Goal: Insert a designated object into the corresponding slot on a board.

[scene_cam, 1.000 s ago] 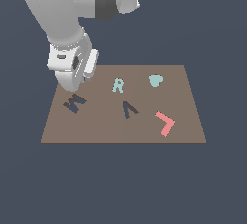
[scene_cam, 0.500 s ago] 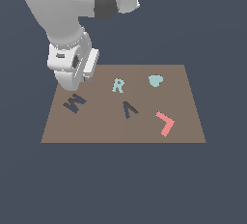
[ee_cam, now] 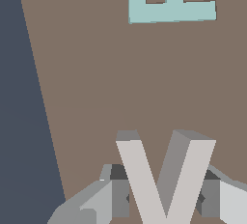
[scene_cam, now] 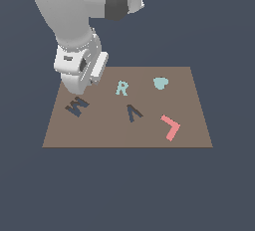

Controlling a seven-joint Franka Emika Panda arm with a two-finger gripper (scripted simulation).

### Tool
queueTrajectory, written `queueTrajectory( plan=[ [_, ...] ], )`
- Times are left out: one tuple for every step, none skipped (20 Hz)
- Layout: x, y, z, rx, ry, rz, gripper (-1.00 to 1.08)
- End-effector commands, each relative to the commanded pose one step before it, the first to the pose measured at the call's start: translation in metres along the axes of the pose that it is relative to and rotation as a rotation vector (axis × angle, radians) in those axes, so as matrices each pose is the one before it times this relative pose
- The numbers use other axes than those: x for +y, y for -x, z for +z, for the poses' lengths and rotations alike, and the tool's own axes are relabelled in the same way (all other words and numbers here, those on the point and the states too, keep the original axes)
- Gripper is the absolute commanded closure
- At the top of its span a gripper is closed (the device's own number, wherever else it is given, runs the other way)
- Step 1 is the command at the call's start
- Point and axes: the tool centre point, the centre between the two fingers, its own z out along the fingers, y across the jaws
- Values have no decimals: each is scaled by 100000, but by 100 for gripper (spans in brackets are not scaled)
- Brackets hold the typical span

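In the wrist view my gripper [ee_cam: 164, 200] is shut on the pale grey V-shaped piece [ee_cam: 144, 179], with one finger [ee_cam: 103, 201] on each side of it, a little above the brown board [ee_cam: 96, 83]. In the exterior view the gripper [scene_cam: 78, 83] hangs over the board's [scene_cam: 99, 130] far corner on the exterior view's left; the hand hides the piece there. The dark navy V-shaped slot [scene_cam: 133, 112] lies near the board's middle, to the exterior view's right of the gripper.
A dark navy M-shaped recess [scene_cam: 76, 107] lies just in front of the gripper. A teal R [scene_cam: 122, 88] [ee_cam: 169, 1], a teal blob shape [scene_cam: 160, 82] and a pink L [scene_cam: 170, 126] lie on the board. Dark floor surrounds the board.
The hand has eased slightly toward the exterior view's right. The board's shapes have not moved.
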Motion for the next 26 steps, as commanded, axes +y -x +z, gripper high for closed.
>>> queueTrajectory(
  plan=[
    [40, -844, -37, 12, 30, 3392, 108],
    [15, -381, -12, 2, 0, 1611, 108],
    [16, -406, -12, 2, 0, 1717, 108],
    [18, -432, -13, 2, 0, 1823, 108],
    [19, -458, -14, 2, -1, 1931, 108],
    [21, -484, -15, 3, -1, 2040, 108],
    [23, -511, -16, 3, -1, 2150, 108],
    [25, -538, -16, 3, -1, 2262, 108],
    [28, -566, -17, 3, -1, 2376, 108],
    [30, -594, -18, 4, -2, 2493, 108],
    [33, -624, -19, 4, -2, 2612, 108],
    [36, -653, -20, 4, -2, 2732, 108],
    [39, -677, -21, 4, -2, 2832, 108],
    [42, -696, -21, 4, -3, 2909, 108],
    [45, -711, -22, 4, -3, 2969, 108],
    [48, -722, -22, 4, -3, 3013, 108],
    [50, -722, -22, 4, -3, 3013, 108],
    [51, -703, -21, 4, -3, 2936, 108],
    [51, -683, -21, 4, -3, 2853, 108],
    [52, -662, -20, 3, -3, 2768, 108],
    [53, -642, -19, 3, -3, 2681, 108],
    [54, -620, -19, 2, -3, 2592, 108],
    [54, -597, -18, 2, -3, 2500, 108],
    [55, -574, -17, 2, -2, 2407, 108],
    [56, -551, -16, 1, -2, 2310, 108],
    [56, -527, -15, 1, -2, 2211, 108]
  ],
)
